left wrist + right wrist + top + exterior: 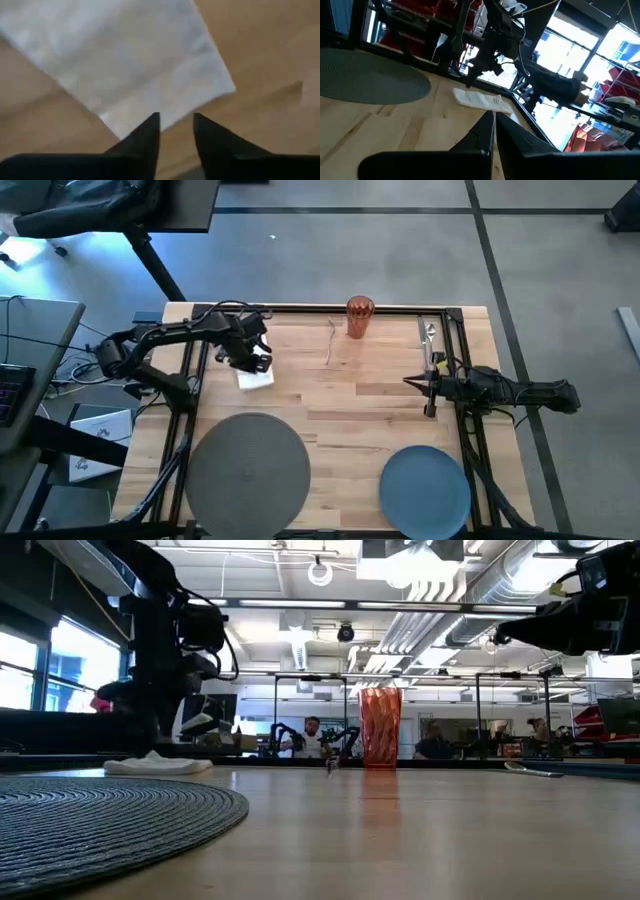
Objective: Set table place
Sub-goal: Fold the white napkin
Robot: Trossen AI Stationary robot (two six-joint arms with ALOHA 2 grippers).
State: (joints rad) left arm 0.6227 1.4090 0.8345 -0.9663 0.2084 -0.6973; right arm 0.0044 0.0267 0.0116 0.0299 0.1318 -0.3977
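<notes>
We see left pincer [176, 131] slightly parted, empty, over white napkin [255, 377] on bench [340, 415]; right pincer [494, 123] clenched, empty.

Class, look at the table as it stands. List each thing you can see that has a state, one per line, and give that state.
Napkin: folded, flat on the table, under the left gripper.
Tumbler: upright, at the far edge.
Placemat: flat, bare.
Plate: flat on the wood, apart from the placemat.
Cutlery: lying near the right rail.
Left gripper: slightly open, above the napkin.
Right gripper: shut, holding nothing.
</notes>
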